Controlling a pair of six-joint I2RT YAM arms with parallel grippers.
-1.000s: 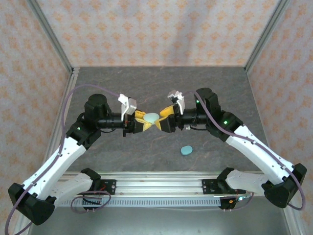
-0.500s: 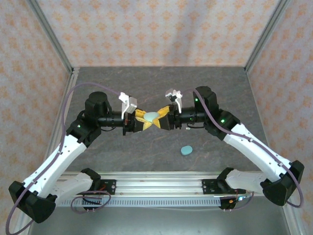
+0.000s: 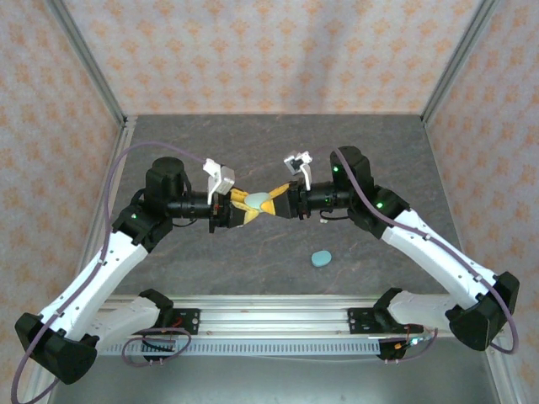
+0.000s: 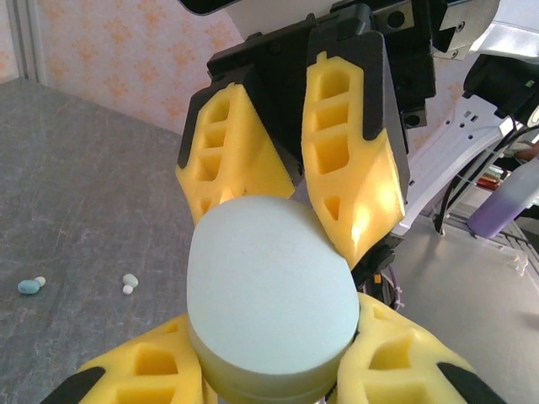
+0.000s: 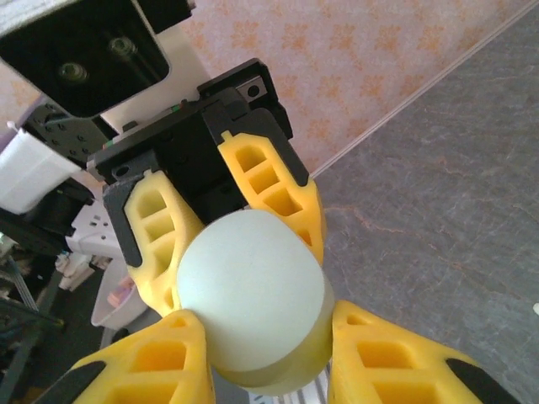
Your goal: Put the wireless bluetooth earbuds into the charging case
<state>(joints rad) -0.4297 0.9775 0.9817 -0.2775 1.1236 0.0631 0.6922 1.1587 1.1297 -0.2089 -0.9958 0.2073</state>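
A pale blue-green oval charging case (image 3: pixel 259 201) hangs above the middle of the table, closed, between both grippers. My left gripper (image 3: pixel 250 207) is shut on it from the left, its yellow fingers (image 4: pixel 396 358) pressed against the case's sides (image 4: pixel 269 278). From the right, my right gripper (image 3: pixel 272 203) is shut on the same case (image 5: pixel 248 295), its fingers (image 5: pixel 139 362) flanking the body. On the table lie tiny pale earbuds: one pair (image 4: pixel 129 283) and another pair (image 4: pixel 32 285), one bud of which looks bluer.
A second blue-green oval case (image 3: pixel 321 258) lies closed on the dark stone-patterned table (image 3: pixel 379 143) near the front right. Patterned walls and metal posts enclose the back and sides. A metal rail (image 3: pixel 269 320) runs along the near edge.
My right gripper has moved left and turned at the wrist, closing in on the case held by my left gripper. The left arm has stayed almost still.
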